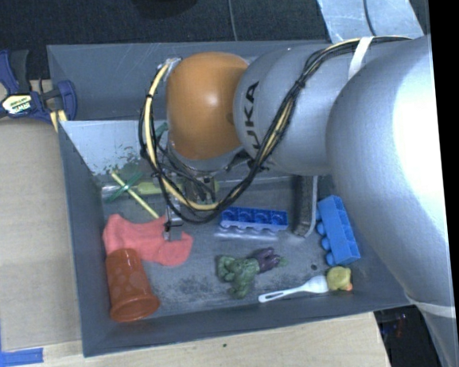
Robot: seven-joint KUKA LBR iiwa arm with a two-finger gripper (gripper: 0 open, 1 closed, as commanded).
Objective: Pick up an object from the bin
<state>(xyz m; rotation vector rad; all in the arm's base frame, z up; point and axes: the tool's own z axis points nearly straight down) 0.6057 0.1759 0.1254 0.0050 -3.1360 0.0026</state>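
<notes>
My gripper (pixel 172 225) hangs below the orange wrist cover, left of the bin's middle. Its tip sits at the upper right edge of a flat pink floppy piece (pixel 145 237), touching or just above it. A thin yellow-green stick (pixel 137 196) lies slanted just up and left of the gripper. To the right of the gripper lies a blue ridged block (pixel 253 219) in clear wrapping. An orange-red cup (pixel 129 286) lies on its side below the pink piece, in the bin's front left corner.
A green and purple toy (pixel 242 267) lies front centre. A white spoon (pixel 292 292) and a small yellow thing (pixel 339 278) lie front right. A blue studded brick (pixel 339 230) and a dark grey bar (pixel 302 205) lie at the right. The arm covers the bin's back right.
</notes>
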